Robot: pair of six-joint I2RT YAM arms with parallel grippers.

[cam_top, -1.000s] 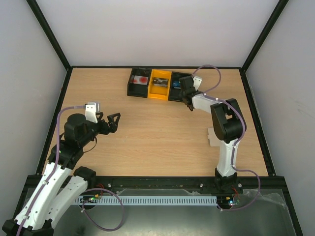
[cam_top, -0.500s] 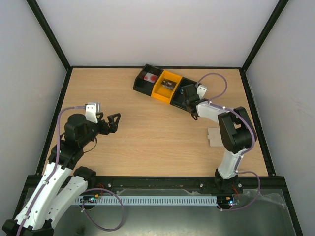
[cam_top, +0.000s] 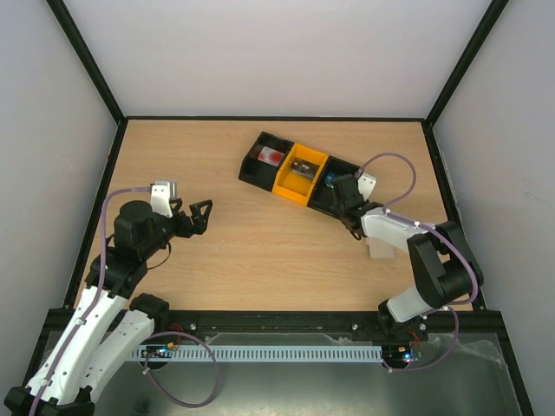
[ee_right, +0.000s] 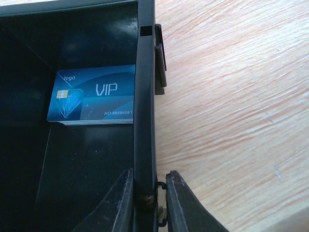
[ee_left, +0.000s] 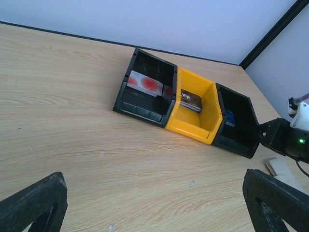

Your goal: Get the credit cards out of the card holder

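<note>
A pale translucent sleeve lies flat on the table at the right, partly under my right arm; its corner shows in the left wrist view (ee_left: 280, 167). No card shows in it. My right gripper (cam_top: 346, 194) is shut on the right-hand wall (ee_right: 144, 96) of the card holder, the black-and-yellow tray (cam_top: 290, 188), one finger inside the wall and one outside (ee_right: 147, 195). The tray holds a blue VIP card (ee_right: 94, 94), a dark card (ee_left: 191, 100) and a white card with red blotches (ee_left: 145, 83). My left gripper (cam_top: 204, 213) is open and empty, well left of the tray (ee_left: 154, 212).
The tray (ee_left: 190, 131) lies slanted at the back right of the wooden table. A black frame rail runs along the table's edges (cam_top: 451, 208). Bare wood lies between my left gripper and the tray.
My right gripper has pulled the tray nearer and to the right, turning it clockwise. My right arm now covers part of the sleeve. The left arm has not moved.
</note>
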